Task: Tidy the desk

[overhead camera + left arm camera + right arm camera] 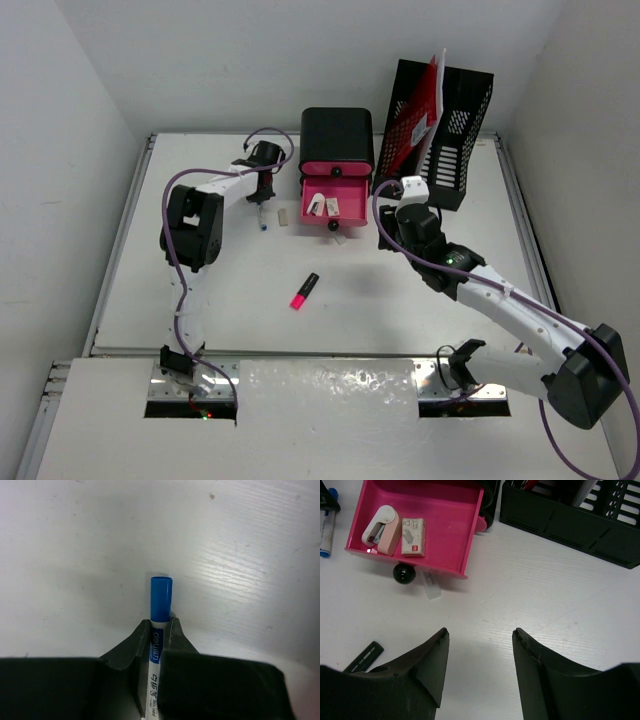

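Top external view showed the white table (200, 300) filling most of the scene, with thin rails along its sides and the two arm bases at its 6 o'clock edge. A black drawer box (337, 135) stood at the table's 12 o'clock edge, its pink drawer (333, 200) pulled out toward the middle. A black mesh file rack (445, 135) holding a red folder (418, 105) stood at about 1 o'clock. A pink highlighter (304, 290) with a black cap lay near the table's center, well apart from the rest.

The left arm (215, 195) reached to a spot at 9 o'clock of the drawer. In the left wrist view the left jaws were closed tight on a white marker (161, 605) with a blue cap; the cap stuck out past the fingertips over the bare table surface. Whether the cap touched the table could not be told.

The right arm (480, 290) stretched from 5 o'clock toward the drawer's 3 o'clock side. In the right wrist view the right jaws stood about half open with nothing between them, only bare table below. That view also looked into the drawer, where a white and pink stapler (382, 525) lay just beside a small box (413, 530). A black knob (403, 573) sat on the drawer front, and a small clear strip (432, 586) lay on the table beside it.
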Tool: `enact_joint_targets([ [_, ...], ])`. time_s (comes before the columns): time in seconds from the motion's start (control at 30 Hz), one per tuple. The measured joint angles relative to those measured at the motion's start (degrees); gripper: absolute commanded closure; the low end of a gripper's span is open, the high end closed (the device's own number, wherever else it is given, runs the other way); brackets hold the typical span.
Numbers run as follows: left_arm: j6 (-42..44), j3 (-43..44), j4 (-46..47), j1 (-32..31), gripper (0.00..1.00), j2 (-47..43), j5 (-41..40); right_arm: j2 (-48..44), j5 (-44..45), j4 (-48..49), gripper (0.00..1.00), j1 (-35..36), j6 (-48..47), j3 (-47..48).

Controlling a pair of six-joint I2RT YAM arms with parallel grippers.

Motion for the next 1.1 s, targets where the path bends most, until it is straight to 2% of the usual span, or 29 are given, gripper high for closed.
enact_joint_targets([
  [0.1,1.4,0.1,-0.4,0.5,0.99,0.0,0.0,0.3,0.0,0.3,0.48,0.0,0.2,0.0],
  [0.13,1.8,0.1,-0.5,0.6,0.89,0.0,0.0,0.5,0.0,0.4,0.48,0.0,0.2,0.0],
  [0.2,2.6,0.1,-0.7,0.6,0.81,0.0,0.1,0.8,0.0,0.4,0.48,0.0,0.2,0.0],
  [0.23,2.9,0.1,-0.8,0.6,0.73,0.0,0.0,0.8,0.0,0.4,0.48,0.0,0.2,0.0],
  [0.37,3.8,0.3,-1.6,0.9,0.55,0.0,-0.3,0.9,0.0,0.4,0.48,0.0,0.2,0.0],
  [0.67,3.9,0.7,-2.4,1.6,0.52,-0.2,0.0,0.9,-0.3,0.4,0.49,0.0,0.2,0.0],
  [0.8,3.5,0.2,-3.3,1.6,0.5,-1.2,3.3,0.9,-0.3,0.4,0.49,0.0,0.2,0.0],
  [0.93,2.4,-3.6,-3.6,1.2,0.49,-7.4,7.7,0.9,-0.7,0.4,0.49,0.0,0.2,0.0],
  [1.1,1.5,-4.0,-2.8,-0.3,0.49,-14.1,10.4,1.9,-1.3,0.9,0.49,0.0,0.2,0.3],
])
